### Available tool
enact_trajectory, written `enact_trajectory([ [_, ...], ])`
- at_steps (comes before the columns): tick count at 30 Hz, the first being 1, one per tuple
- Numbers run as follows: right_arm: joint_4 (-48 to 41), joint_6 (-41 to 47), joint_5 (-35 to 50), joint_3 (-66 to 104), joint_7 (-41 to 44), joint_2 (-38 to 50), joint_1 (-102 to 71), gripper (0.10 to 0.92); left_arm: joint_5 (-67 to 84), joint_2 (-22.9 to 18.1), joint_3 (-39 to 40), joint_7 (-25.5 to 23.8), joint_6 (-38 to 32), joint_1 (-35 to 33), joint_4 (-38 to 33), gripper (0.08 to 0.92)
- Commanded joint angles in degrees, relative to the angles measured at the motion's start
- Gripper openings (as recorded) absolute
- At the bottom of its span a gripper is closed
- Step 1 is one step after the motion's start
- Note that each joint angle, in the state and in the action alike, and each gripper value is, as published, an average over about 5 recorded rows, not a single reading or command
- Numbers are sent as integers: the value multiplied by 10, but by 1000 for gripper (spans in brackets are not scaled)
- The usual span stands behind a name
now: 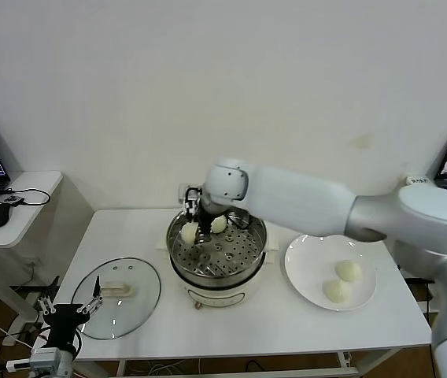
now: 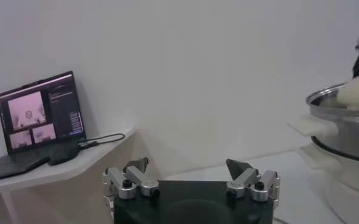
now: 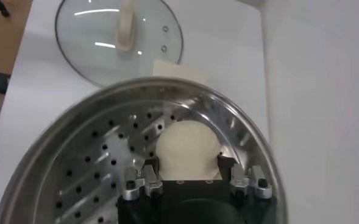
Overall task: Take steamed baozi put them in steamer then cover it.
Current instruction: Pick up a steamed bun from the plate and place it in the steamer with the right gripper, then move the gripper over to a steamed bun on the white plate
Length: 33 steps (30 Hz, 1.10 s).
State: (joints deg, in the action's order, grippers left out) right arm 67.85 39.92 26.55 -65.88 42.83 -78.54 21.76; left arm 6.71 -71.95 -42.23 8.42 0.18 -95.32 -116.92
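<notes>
The right tool [image 1: 197, 223] reaches over the far left part of the steamer [image 1: 243, 264], its fingers [image 3: 144, 178] clamped on a bun [image 3: 186, 150] from either side. In the right wrist view the bun sits between the two fingers, low inside the steel basket near its wall, above the perforated floor; whether it touches the floor cannot be told. In the head view that bun [image 1: 189, 232] shows just left of the tool, and a second bun [image 1: 219, 224] lies just right of it, also in the basket by the far rim. The buns are round, with no clear long axis.

Two more buns rest on the plate [image 1: 306, 260] to the right of the steamer: one [image 1: 349, 270] farther back, one [image 1: 336, 290] nearer the front, close together.

The steamer stands upright at the middle of the table [image 1: 271, 323], open at the top. The lid [image 1: 117, 287] lies flat on the table to the left, a small gap from the steamer, handle [image 1: 116, 290] up; the handle's long axis runs left to right in the head view.

The left tool [image 1: 72, 307] is held well above table height off the table's near left corner, beside the lid's edge, its fingers [image 2: 133, 176] spread wide apart and holding nothing.
</notes>
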Motion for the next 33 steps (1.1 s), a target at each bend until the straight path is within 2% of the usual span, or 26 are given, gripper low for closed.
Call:
enact_trajectory([
  [1,-50,16,-22,-5,-19,-49,-30,602,2,1,-1,0,-2,2,5,823],
  [9,-39,16,-29,4,-13,-30,-31,611,2,1,0,0,-3,3,8,823],
  [16,32,-11,-25,7,76,48,52,769,2,4,-2,0,-3,3,10,823],
  [18,53,-31,-28,2,104,83,88,804,3,5,-3,-1,-2,4,10,823],
  [24,140,-112,-52,-27,194,224,164,822,4,7,-2,-2,1,5,9,823],
  [33,240,-209,-170,-13,262,446,131,823,1,8,5,-2,1,4,7,823],
])
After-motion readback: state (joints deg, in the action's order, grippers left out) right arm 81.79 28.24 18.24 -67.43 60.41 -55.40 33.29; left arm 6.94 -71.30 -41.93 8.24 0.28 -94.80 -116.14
